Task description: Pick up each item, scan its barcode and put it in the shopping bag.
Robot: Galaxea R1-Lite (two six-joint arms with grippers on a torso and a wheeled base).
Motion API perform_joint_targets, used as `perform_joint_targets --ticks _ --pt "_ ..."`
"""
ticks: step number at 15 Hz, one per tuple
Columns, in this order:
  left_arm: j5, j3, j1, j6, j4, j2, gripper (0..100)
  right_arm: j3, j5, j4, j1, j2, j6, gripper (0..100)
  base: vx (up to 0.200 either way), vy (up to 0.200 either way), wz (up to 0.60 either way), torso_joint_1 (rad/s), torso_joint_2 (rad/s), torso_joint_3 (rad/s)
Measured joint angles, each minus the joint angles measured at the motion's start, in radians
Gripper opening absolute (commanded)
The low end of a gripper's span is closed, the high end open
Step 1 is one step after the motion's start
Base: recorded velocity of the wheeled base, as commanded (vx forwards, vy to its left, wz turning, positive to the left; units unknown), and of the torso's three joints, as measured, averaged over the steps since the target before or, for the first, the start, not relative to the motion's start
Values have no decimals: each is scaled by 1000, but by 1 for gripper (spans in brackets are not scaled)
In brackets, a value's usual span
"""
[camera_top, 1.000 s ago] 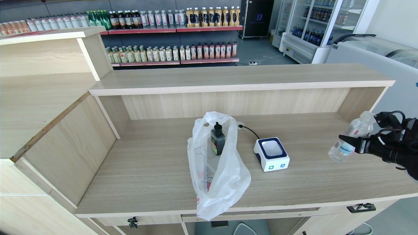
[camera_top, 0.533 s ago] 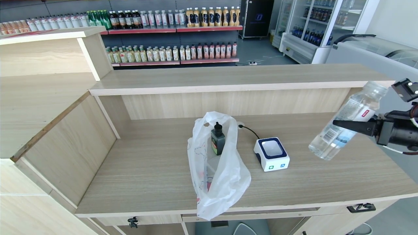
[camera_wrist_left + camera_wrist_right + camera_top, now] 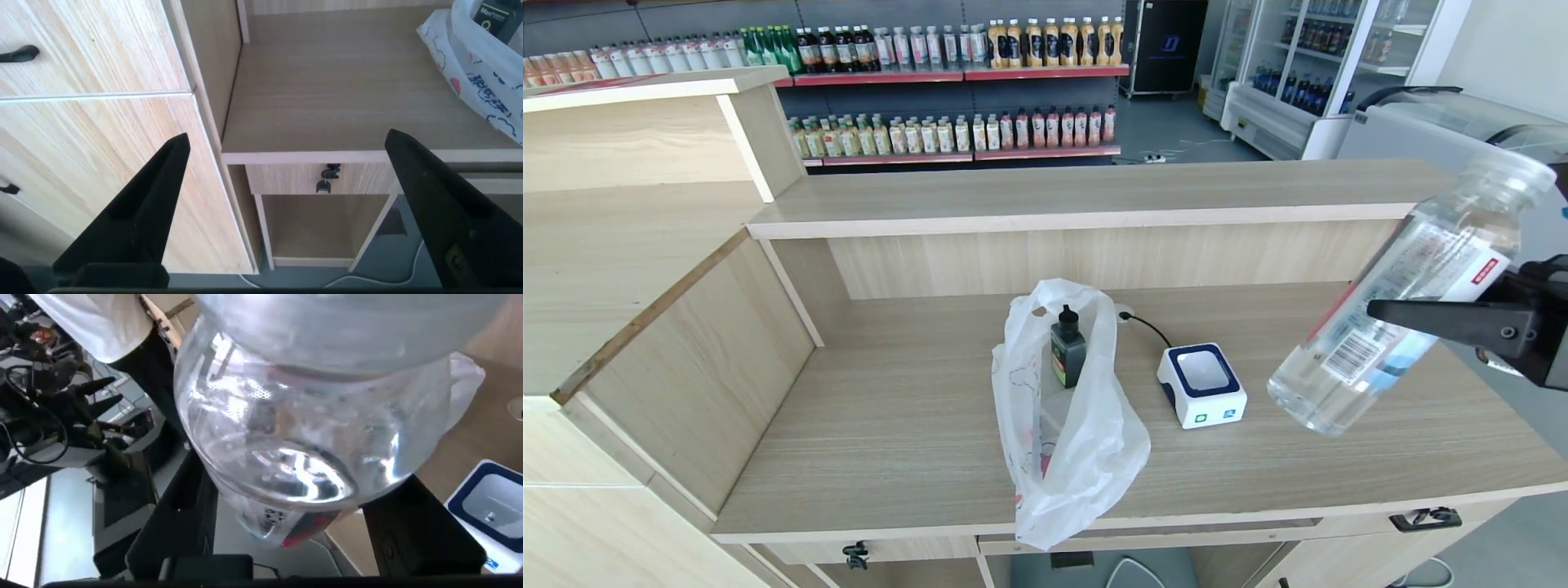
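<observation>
Bottle (image 3: 1347,384) half hides right claw (image 3: 1384,300).

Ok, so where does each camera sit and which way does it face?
Head view: on the head, facing forward and down at the counter, bag and scanner; right gripper holds a bottle.
Left wrist view: on the left wrist, low, facing the counter's front edge past the open left gripper.
Right wrist view: on the right wrist, facing the bottle's shoulder.
Shared: head and right wrist views both show bottle and scanner.
</observation>
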Motion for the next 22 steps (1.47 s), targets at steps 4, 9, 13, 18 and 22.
perform_joint_targets --ticks 4,9,13,18,22 --pt "0 0 0 0 0 0 100 -7 -38 10 184 -88 43 0 0 0 0 0 0 0" --pt "0 0 0 0 0 0 100 -22 -68 2 278 -143 81 0 0 0 0 0 0 0" --pt "0 0 0 0 0 0 100 -29 -75 4 321 -186 151 0 0 0 0 0 0 0" --pt "0 0 0 0 0 0 100 -48 -76 2 421 -220 168 0 0 0 0 0 0 0" --pt "0 0 0 0 0 0 100 -98 -77 0 491 -224 213 0 0 0 0 0 0 0"
